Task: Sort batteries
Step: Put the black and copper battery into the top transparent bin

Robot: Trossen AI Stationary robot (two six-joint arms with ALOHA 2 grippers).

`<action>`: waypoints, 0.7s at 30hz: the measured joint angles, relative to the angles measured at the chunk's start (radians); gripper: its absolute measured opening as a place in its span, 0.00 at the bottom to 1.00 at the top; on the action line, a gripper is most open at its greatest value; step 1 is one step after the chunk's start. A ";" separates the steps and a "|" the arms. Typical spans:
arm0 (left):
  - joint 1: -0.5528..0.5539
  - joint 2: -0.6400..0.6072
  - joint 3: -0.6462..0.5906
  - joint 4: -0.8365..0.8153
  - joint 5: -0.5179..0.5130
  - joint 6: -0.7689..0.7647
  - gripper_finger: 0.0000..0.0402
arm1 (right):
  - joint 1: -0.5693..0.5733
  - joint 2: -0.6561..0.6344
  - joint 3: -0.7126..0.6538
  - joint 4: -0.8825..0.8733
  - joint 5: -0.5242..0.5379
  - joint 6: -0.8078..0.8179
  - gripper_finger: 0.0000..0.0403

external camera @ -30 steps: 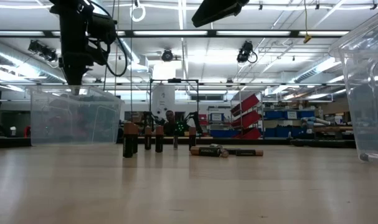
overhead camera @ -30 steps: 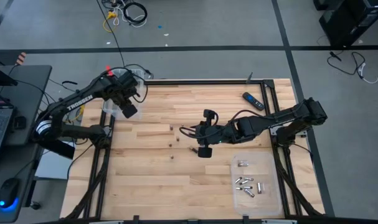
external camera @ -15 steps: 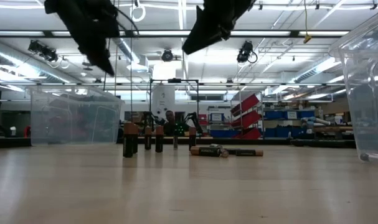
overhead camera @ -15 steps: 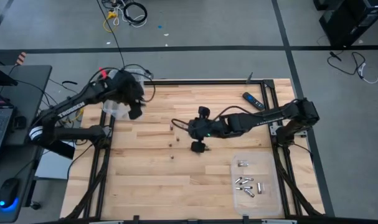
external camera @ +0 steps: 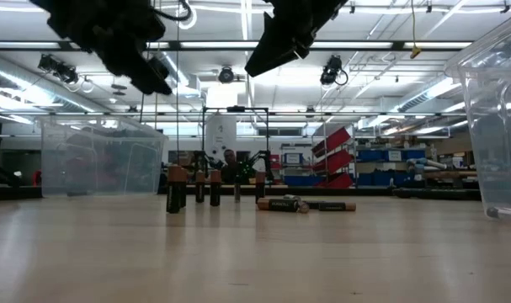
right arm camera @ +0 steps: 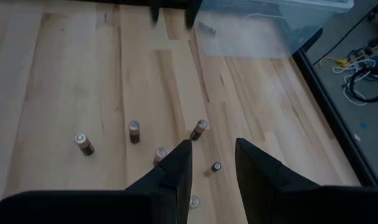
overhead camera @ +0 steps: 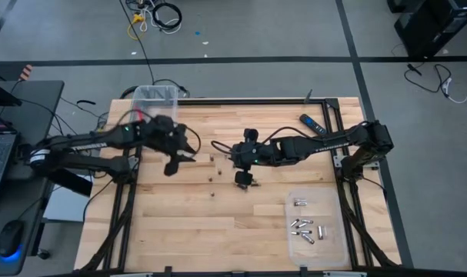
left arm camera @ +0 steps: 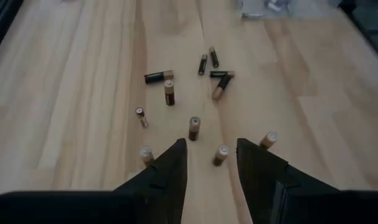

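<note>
Both the left gripper (left arm camera: 212,158) and right gripper (right arm camera: 212,158) hovered empty, fingers apart, above loose batteries (left arm camera: 194,127)

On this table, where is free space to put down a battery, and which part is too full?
Bare wood lies along the table's near edge, left of the clear tray holding silvery cells. The middle is crowded: dark batteries stand and lie there beneath the left gripper and right gripper, both open.
</note>
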State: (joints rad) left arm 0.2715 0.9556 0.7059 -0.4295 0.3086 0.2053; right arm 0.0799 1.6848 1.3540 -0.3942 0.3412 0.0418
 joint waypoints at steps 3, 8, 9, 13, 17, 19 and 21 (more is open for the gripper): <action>-0.060 0.002 -0.105 0.167 -0.025 -0.012 0.34 | 0.000 0.000 0.000 -0.006 0.000 0.004 0.27; -0.147 0.002 -0.265 0.459 -0.064 -0.046 0.34 | 0.000 0.000 0.000 -0.012 0.000 0.014 0.27; -0.162 0.002 -0.295 0.520 -0.083 -0.058 0.34 | 0.000 0.000 0.000 -0.012 0.000 0.012 0.27; -0.215 0.030 -0.405 0.742 -0.143 -0.095 0.34 | 0.000 0.000 0.000 -0.011 0.000 0.012 0.27; -0.255 0.070 -0.472 0.887 -0.229 -0.120 0.34 | 0.000 0.000 0.000 0.002 0.000 0.010 0.27; -0.273 0.107 -0.495 0.918 -0.286 -0.133 0.34 | 0.000 0.000 0.000 0.005 0.000 0.010 0.27; -0.291 0.144 -0.500 0.942 -0.324 -0.136 0.34 | 0.000 0.000 0.000 0.005 0.000 0.010 0.27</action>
State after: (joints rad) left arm -0.0192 1.0996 0.2062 0.5122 -0.0150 0.0693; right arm 0.0799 1.6848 1.3540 -0.3894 0.3412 0.0513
